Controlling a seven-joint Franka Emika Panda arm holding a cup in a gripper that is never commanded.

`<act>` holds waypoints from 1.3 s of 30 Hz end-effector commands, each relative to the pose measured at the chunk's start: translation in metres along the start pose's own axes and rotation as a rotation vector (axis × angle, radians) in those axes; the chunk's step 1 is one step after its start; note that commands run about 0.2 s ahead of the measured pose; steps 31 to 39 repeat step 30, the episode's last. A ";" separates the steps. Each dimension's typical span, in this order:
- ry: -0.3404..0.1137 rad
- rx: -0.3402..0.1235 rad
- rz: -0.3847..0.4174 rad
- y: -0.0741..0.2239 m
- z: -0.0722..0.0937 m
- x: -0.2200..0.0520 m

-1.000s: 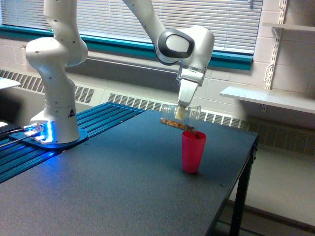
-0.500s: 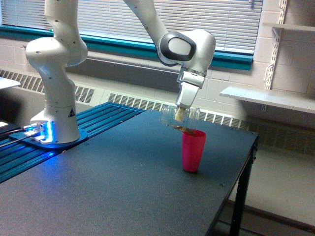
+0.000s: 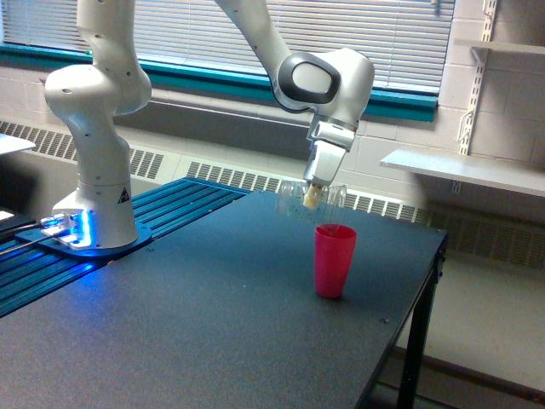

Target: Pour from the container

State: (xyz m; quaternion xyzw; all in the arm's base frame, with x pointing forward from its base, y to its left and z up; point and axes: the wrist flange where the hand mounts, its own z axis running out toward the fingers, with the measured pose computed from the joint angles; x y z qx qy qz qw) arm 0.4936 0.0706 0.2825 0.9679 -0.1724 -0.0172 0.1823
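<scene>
In the exterior view the clear container (image 3: 298, 198) hangs tipped on its side, mouth down toward the view's right, just above and left of the pink-red cup (image 3: 334, 261). My gripper (image 3: 313, 198) is shut on the container's middle. The container looks empty; no brown contents show inside it. The pink-red cup stands upright on the dark table (image 3: 213, 324), and what is inside it is hidden by its opaque wall.
The arm's white base (image 3: 94, 217) stands at the view's left on a blue ribbed platform (image 3: 179, 200). The table's right edge (image 3: 426, 290) drops off close beside the cup. A white shelf (image 3: 464, 169) sits on the wall behind.
The brown contents seen in the container earlier have left it. The container has risen slightly and stayed a little left of the cup's rim.
</scene>
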 end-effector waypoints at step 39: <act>0.115 0.082 0.110 0.038 -0.039 0.009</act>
